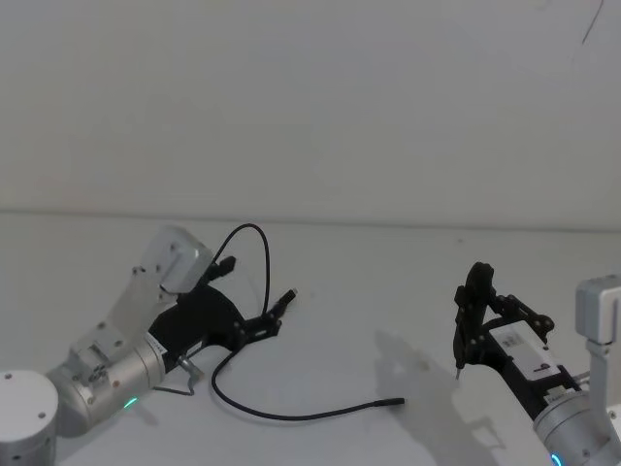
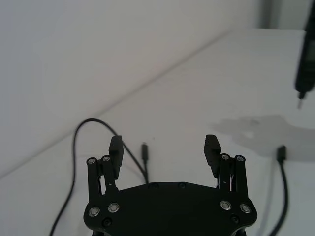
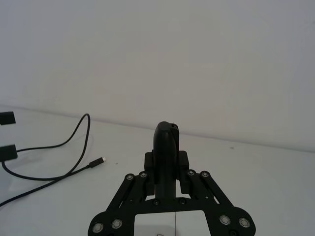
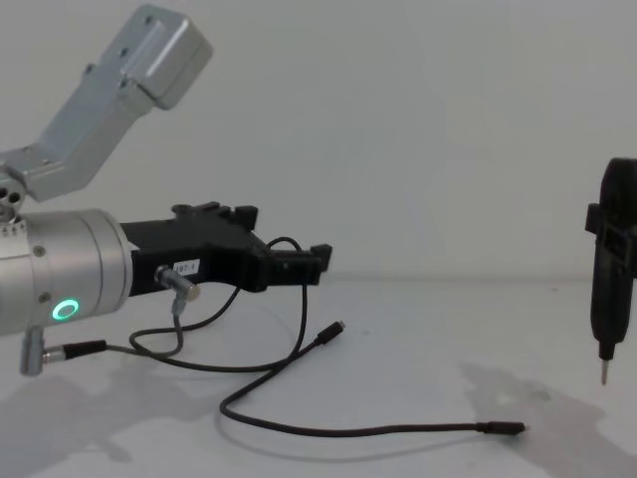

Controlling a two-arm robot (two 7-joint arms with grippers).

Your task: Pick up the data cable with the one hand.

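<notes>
The left claw (image 2: 164, 147) hovers spread open above the surface (image 1: 388, 291). The data cable (image 1: 291, 416) runs between its fingers (image 2: 115, 147), with one plug (image 2: 145, 150) just ahead of them. I judge it should sink straight down, then pinch the strand behind that plug, closing fully before lifting. The right claw (image 3: 166, 135) sits closed around a black screwdriver-like tool, well apart.

Cable (image 1: 391, 400): black throughout, silver metal tips; left gripper (image 2: 164, 147): matt black, with a small white label; its wrist (image 4: 75, 274): silver, with a glowing green ring (image 4: 66, 310); right gripper (image 3: 166, 129): black, bearing a white label (image 1: 529, 351) with dark marks; table (image 1: 369, 272): plain white; wall (image 1: 291, 97): plain off-white.
</notes>
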